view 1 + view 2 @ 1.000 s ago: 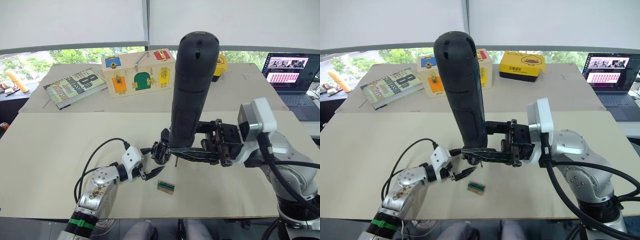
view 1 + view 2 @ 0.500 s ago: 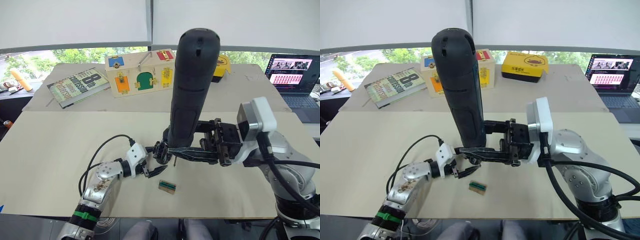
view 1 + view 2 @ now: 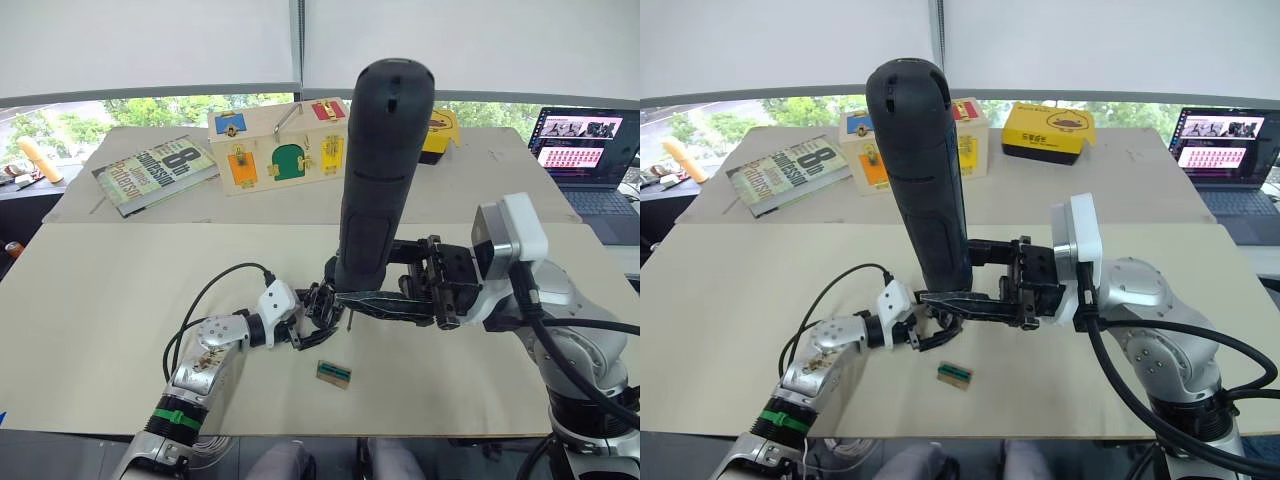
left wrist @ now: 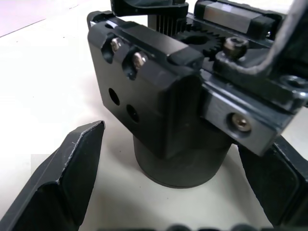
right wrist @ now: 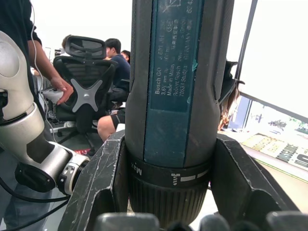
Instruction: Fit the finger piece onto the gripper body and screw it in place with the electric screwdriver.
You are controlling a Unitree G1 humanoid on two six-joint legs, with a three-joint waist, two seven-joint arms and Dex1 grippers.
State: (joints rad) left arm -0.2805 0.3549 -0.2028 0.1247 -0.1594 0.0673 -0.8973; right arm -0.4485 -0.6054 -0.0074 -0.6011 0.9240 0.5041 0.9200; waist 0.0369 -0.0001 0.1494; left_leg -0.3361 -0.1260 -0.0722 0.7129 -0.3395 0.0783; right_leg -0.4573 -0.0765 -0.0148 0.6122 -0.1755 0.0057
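Bright window daylight, soft shadows

Black electric screwdriver (image 3: 383,170), black gripper body (image 4: 163,110), green-and-tan rectangle (image 3: 333,373)

Your electric screwdriver (image 3: 380,170) hides part of the gripper body (image 3: 322,303) beneath it in the head views. In the left wrist view, the gripper body's far side is cut off by the picture's edge, and you cannot tell whether the finger piece is fitted.
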